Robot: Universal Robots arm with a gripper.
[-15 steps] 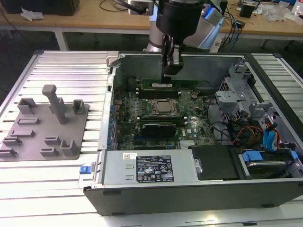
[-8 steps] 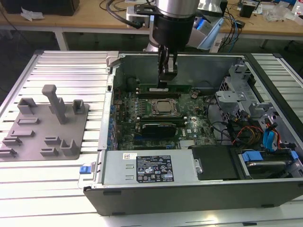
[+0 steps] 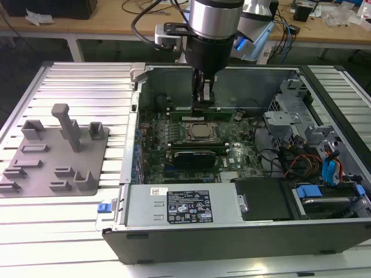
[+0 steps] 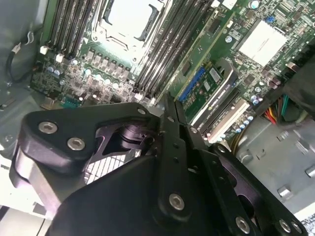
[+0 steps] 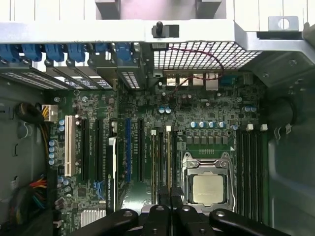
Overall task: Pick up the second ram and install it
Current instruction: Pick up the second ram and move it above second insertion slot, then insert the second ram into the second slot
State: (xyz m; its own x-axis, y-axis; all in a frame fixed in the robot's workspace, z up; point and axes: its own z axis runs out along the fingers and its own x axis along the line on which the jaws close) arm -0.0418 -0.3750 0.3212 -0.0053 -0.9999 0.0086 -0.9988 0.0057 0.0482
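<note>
Over the open case, exterior view: you see the gripper (image 3: 203,99) reaching straight down from the polished metal arm into the computer case (image 3: 232,237), a dark sheet-metal box lying on its side.
Second ram, exterior view: the second ram (image 3: 223,114) is a thin, flat green strip directly under the fingertips. It is held crosswise in the air above the board, with both ends sticking out past the fingers.
Pincer, exterior view: the two black fingers are drawn close together on the top edge of the strip.
Surroundings, exterior view: a matte grey fixture plate (image 3: 58,153) with blocky posts sits well apart at the exterior view's left, on the ribbed aluminium table (image 3: 87,81). A black graphics card (image 3: 200,156) lies on the near side of the socket.
Pincer, second wrist view: you look along the gripper (image 4: 169,101). Its bolted black fingers (image 4: 179,128) leave only a narrow slit between them.
Board, second wrist view: the long black memory slots (image 4: 162,54) run beside the shiny square CPU socket (image 4: 129,19). You cannot make out the stick here.
Second ram, first wrist view: the second ram (image 5: 169,157) appears edge-on as a pale thin line, standing upright above a slot just beside the CPU socket (image 5: 206,187).
Pincer, first wrist view: the gripper (image 5: 170,194) pinches that line from both sides, barely open.
Seating, first wrist view: the stick is not yet pressed home.
Other slots, first wrist view: more dark memory slots (image 5: 248,172) lie on the far side of the socket, and a white expansion slot (image 5: 68,146) is well apart.
</note>
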